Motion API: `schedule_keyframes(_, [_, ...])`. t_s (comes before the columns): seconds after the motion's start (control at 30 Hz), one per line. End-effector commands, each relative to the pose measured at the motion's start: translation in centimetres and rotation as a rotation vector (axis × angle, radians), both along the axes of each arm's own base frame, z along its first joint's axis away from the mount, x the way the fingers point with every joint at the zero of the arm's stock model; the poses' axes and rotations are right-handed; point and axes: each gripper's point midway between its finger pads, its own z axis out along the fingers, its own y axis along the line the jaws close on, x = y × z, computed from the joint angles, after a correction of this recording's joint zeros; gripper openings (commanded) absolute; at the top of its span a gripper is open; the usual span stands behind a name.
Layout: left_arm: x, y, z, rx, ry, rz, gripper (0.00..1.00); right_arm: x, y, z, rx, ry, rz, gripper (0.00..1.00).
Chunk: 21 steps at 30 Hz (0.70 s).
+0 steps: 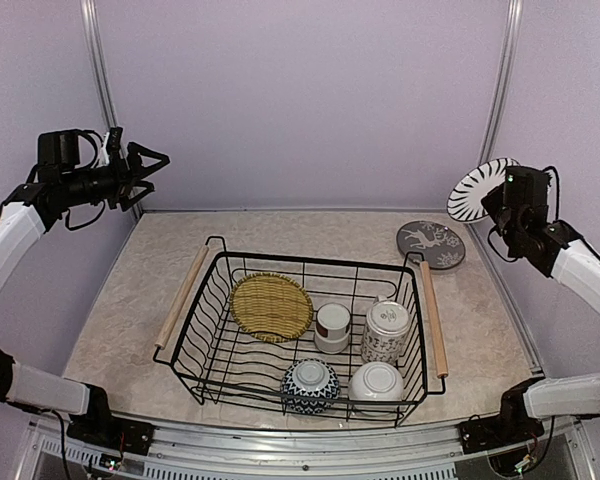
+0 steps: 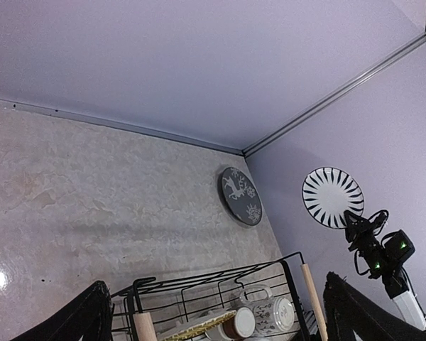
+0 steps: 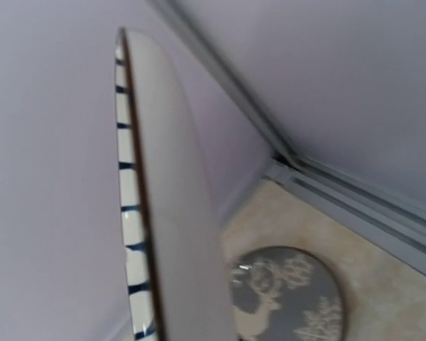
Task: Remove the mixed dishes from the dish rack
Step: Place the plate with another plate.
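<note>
The black wire dish rack [image 1: 182,296] stands mid-table. In it lie the yellow woven mat [image 1: 271,306], the white cup with brown band [image 1: 332,327], the tall patterned cup [image 1: 385,333], the blue-patterned bowl [image 1: 310,385] and the white bowl [image 1: 376,383], both bowls upside down. My right gripper [image 1: 496,193] is shut on the rim of the black-white striped plate [image 1: 475,190] and holds it on edge, high above the table's right side. The plate shows edge-on in the right wrist view [image 3: 163,199] and hides the fingers. My left gripper [image 1: 152,163] is open and empty, high at the far left.
A grey plate with a white deer pattern [image 1: 431,244] lies flat on the table behind the rack's right handle [image 1: 435,318]; it also shows in the right wrist view [image 3: 287,295] and the left wrist view [image 2: 241,196]. Walls close the back and sides.
</note>
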Motion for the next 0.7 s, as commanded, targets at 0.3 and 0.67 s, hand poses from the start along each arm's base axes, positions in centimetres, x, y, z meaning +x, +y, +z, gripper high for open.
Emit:
schedule_keyframes(0.3, [0.0, -0.4, -0.2, 0.011, 0.003, -0.020, 0.99, 8.3, -1.2, -8.3, 0.399, -0.135, 0.373, 0.00])
schedule_keyframes(0.67, [0.2, -0.3, -0.5, 0.004, 0.015, -0.023, 0.99, 12.7, -1.0, -14.0, 0.512, -0.063, 0.426, 0.00])
